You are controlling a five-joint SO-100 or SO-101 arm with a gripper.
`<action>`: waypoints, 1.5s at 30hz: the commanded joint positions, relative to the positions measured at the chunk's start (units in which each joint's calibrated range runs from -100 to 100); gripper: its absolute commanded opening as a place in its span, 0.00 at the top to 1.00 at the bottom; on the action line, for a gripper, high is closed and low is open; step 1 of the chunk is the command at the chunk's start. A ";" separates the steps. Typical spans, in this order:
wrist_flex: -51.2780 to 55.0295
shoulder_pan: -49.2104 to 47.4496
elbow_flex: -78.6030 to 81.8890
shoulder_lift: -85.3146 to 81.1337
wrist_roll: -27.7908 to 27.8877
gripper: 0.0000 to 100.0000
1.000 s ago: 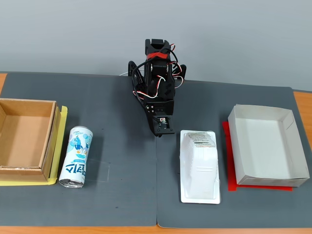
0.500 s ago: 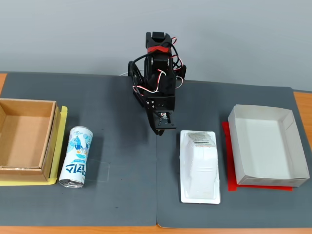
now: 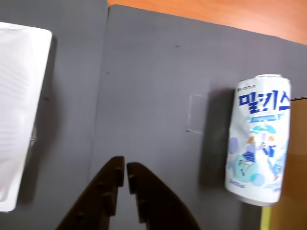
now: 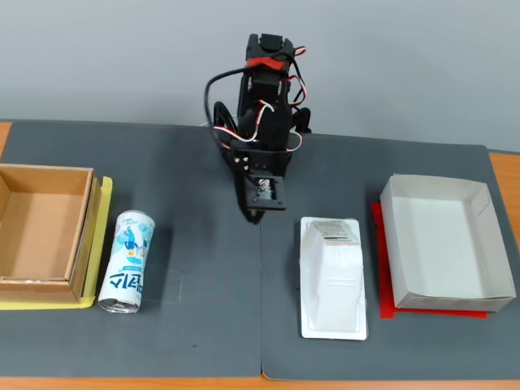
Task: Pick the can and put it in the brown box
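The arm (image 4: 264, 122) stands folded at the rear centre of the bench (image 4: 211, 325), its upper links stacked nearly upright and the wrist section tilted downward toward the dark mat. The end effector (image 3: 125, 172) hangs clear of the surface; in the wrist view its two dark fingers lie nearly together with only a thin gap between the tips, holding nothing. In the fixed view the fingertips are too dark to separate. The can (image 4: 127, 261) lies on its side on the mat at the left of the fixed view, well apart from the end effector, just beside the brown box (image 4: 41, 231), which sits open and empty on a yellow sheet (image 4: 96, 244). A white plastic tray package (image 4: 333, 280) lies right of centre, and a white box (image 4: 447, 244) rests on a red sheet (image 4: 382, 252) at the far right.
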 commanded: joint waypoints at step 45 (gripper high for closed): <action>1.91 20.08 -40.27 47.03 17.03 0.61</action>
